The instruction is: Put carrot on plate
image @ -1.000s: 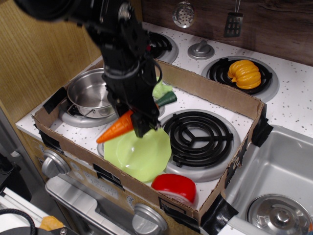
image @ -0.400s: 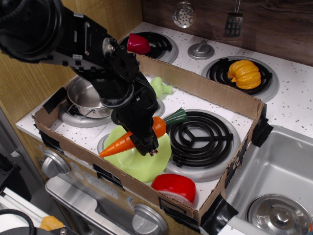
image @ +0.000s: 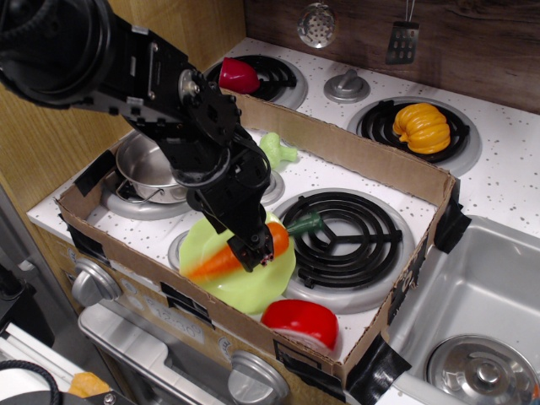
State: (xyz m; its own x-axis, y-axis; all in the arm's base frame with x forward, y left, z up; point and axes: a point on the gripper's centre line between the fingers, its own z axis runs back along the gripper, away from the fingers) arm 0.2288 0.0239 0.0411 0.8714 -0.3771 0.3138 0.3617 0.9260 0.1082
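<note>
The orange carrot (image: 213, 263) lies slanted across the pale green scalloped plate (image: 253, 292) at the front of the cardboard box. Its tip points left and its dark green stem (image: 305, 224) sticks out right over the plate's rim. My gripper (image: 256, 251) comes down from the upper left, and its black fingers are closed around the carrot's thick middle. The carrot rests on or just above the plate's surface. The arm hides the back part of the plate.
A steel pot (image: 148, 169) sits left of the plate and a red rounded toy (image: 299, 322) in front of it. A black coil burner (image: 346, 232) lies to the right. A cardboard wall (image: 363, 156) rings the area. A pumpkin (image: 422, 126) and a sink (image: 481, 295) lie outside it.
My gripper has carried the carrot forward and down, from above the plate's back edge to lying low across the plate. The carrot has flattened out.
</note>
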